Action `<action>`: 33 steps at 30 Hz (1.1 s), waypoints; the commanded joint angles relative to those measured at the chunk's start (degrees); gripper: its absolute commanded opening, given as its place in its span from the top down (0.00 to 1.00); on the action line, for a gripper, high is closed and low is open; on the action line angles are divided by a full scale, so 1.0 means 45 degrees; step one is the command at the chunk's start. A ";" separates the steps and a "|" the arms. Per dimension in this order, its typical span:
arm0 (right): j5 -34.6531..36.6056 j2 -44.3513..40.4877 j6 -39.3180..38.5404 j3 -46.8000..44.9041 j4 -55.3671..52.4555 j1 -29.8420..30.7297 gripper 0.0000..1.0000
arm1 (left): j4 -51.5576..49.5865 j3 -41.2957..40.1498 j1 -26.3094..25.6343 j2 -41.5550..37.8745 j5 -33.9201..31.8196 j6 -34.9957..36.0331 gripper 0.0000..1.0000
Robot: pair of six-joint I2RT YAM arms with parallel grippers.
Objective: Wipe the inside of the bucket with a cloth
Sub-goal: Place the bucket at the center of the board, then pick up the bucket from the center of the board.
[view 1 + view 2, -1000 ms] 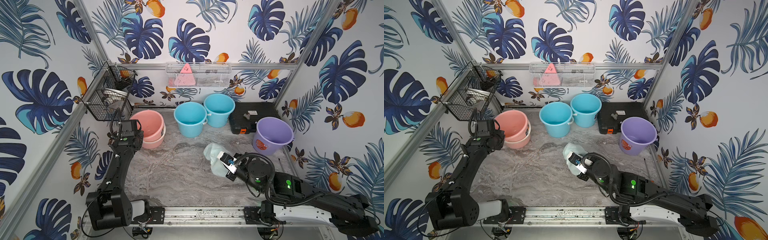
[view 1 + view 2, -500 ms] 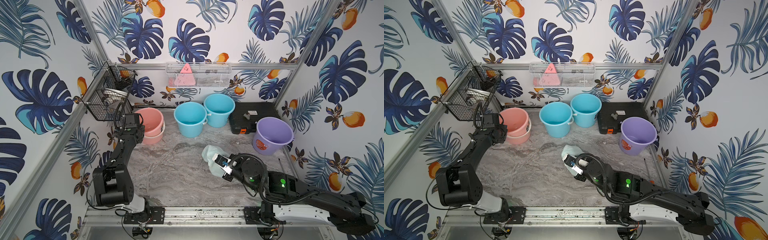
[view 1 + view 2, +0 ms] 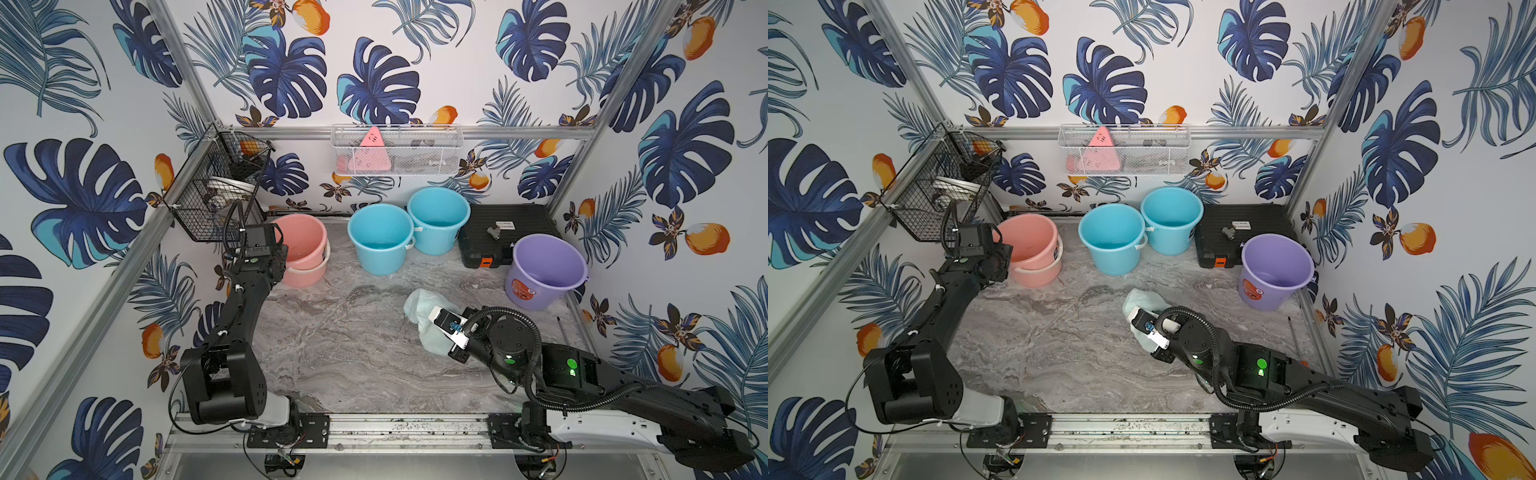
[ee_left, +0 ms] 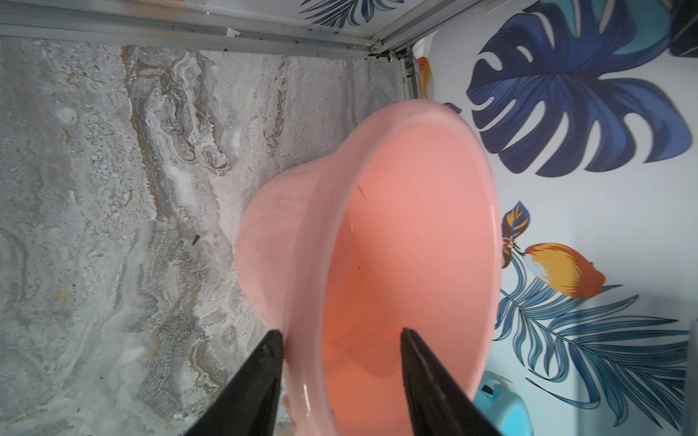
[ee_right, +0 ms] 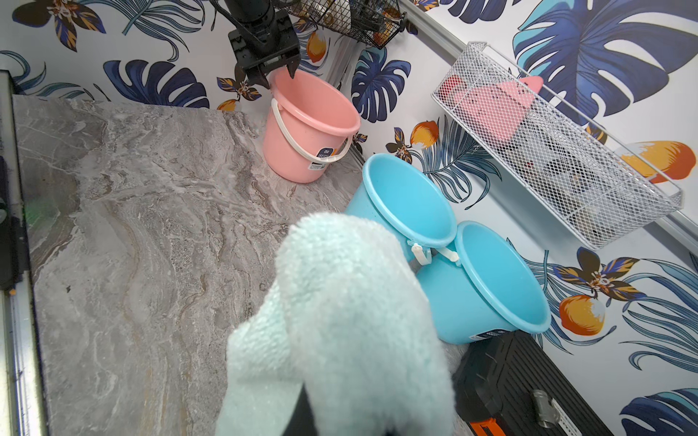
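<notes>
The pink bucket (image 3: 300, 241) (image 3: 1029, 241) (image 5: 306, 124) stands upright in the back left corner, its white handle down. My left gripper (image 4: 340, 334) (image 5: 279, 77) (image 3: 276, 257) is open, with the bucket's rim between its jaws: one finger (image 4: 270, 362) lies against the outside of the rim and the other hangs inside the bucket. The mint-aqua cloth (image 3: 422, 305) (image 3: 1142, 299) (image 5: 351, 302) hangs over the middle of the table. My right gripper (image 3: 440, 322) (image 3: 1140, 322) is shut on it, and the cloth hides the jaws in the right wrist view.
Two blue buckets (image 3: 380, 239) (image 3: 438, 218) stand at the back, touching each other. A purple bucket (image 3: 544, 270) is at the right beside a black case (image 3: 505, 226). A black wire basket (image 3: 218, 195) and a white mesh basket (image 3: 397, 149) hang on the walls.
My left arm carried the pink bucket towards the back left corner and set it upright. Its jaws have since opened around the rim. My right gripper shifted only slightly with the cloth.
</notes>
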 commanded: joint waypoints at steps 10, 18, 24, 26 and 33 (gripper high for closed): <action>0.0018 -0.0389 0.0282 0.0182 -0.0114 0.0025 1.00 | -0.0938 -0.0437 -0.1262 -0.1648 0.0726 -0.0553 0.41; 0.0386 -0.0728 0.0244 0.0106 -0.0224 0.0024 1.00 | -0.1501 0.1208 -0.3818 -0.0454 0.1460 -0.0110 0.39; 0.0447 -0.0786 0.0407 0.0184 -0.0459 0.0015 1.00 | -0.2395 0.3575 -0.5003 0.1991 0.1953 0.0862 0.35; 0.0506 -0.0851 0.0458 0.0171 -0.0508 0.0025 1.00 | -0.2654 0.4205 -0.5229 0.2621 0.1833 0.1081 0.32; 0.0583 -0.0947 0.0574 0.0171 -0.0619 0.0025 1.00 | -0.4069 0.6300 -0.5516 0.4645 0.1396 0.1193 0.32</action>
